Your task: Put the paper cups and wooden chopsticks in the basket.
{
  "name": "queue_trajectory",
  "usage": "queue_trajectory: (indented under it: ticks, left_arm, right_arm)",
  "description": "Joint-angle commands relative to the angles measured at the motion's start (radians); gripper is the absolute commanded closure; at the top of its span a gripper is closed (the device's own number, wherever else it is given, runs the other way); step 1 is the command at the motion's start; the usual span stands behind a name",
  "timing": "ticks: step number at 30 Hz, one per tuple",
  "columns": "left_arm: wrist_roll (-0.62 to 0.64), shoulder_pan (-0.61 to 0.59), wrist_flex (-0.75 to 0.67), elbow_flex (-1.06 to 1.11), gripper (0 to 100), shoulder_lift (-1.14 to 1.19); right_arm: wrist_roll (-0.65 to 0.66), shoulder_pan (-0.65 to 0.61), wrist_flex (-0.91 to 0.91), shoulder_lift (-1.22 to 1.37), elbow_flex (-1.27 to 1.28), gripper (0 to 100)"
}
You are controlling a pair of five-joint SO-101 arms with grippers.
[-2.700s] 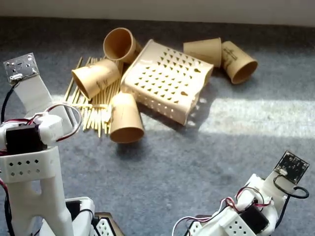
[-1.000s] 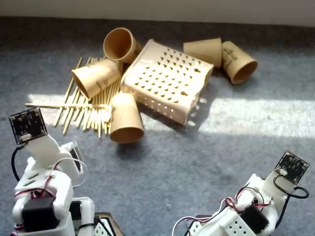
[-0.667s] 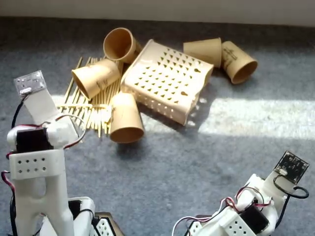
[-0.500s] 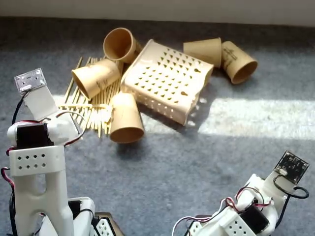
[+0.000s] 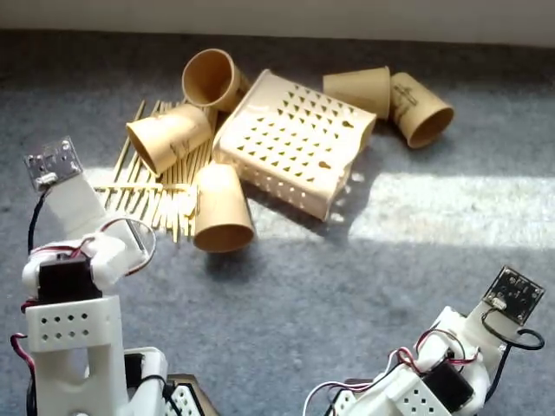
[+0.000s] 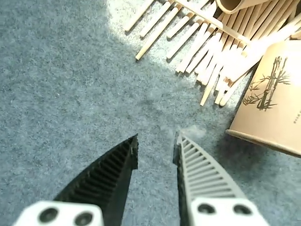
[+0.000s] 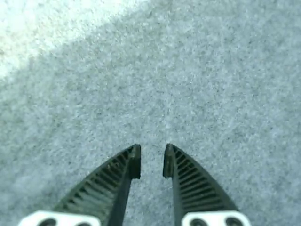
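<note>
**Empty-fingered above the carpet, beside the chopstick pile**

Toward the far side of the grey carpet (image 5: 347, 295), partly in a band of sunlight: a cream perforated plastic basket (image 5: 290, 139), tipped over with a perforated face up. Around it, five cups, all outside the basket and all on their sides. At the basket's far left corner, touching it, one tan paper cup (image 5: 211, 78) with its mouth facing up and outward. Left of the basket, a second cup (image 5: 169, 137) lying across the spread of pale wooden chopsticks (image 5: 147, 186). Just beside the basket's near left edge, a third cup (image 5: 222, 210), rim toward the arms, resting on the sticks' near ends. Beyond the basket's right corner, a fourth cup (image 5: 360, 89) against the basket and a fifth cup (image 5: 421, 108) touching the fourth.

Near left in the high view, the left arm (image 5: 74, 260), close to the chopsticks. Seen from its wrist: the left gripper (image 6: 155, 143) over bare carpet, black and white fingers parted a little, gripping nothing. Just ahead of the tips, the chopsticks' ends; off to one side, the third cup with its bamboo drawing.

Near right, the right arm (image 5: 451, 364), well apart from basket, cups and sticks. Seen from its wrist: the right gripper (image 7: 151, 162) above bare carpet, a narrow gap between the fingers, nothing in it.
</note>
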Motion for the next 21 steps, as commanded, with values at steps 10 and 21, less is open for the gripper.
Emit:
queue_trajectory:
  ticks: [10, 21]
  left_arm:
    - [0.000, 0.015, -0.262, 0.483, 85, -0.364]
    - [0.000, 0.015, -0.417, 0.769, 85, -0.479]
  right_arm:
    - [-0.015, 0.013, 0.004, 0.013, 0.128, 90.3]
    - [-0.015, 0.013, 0.004, 0.013, 0.128, 90.3]
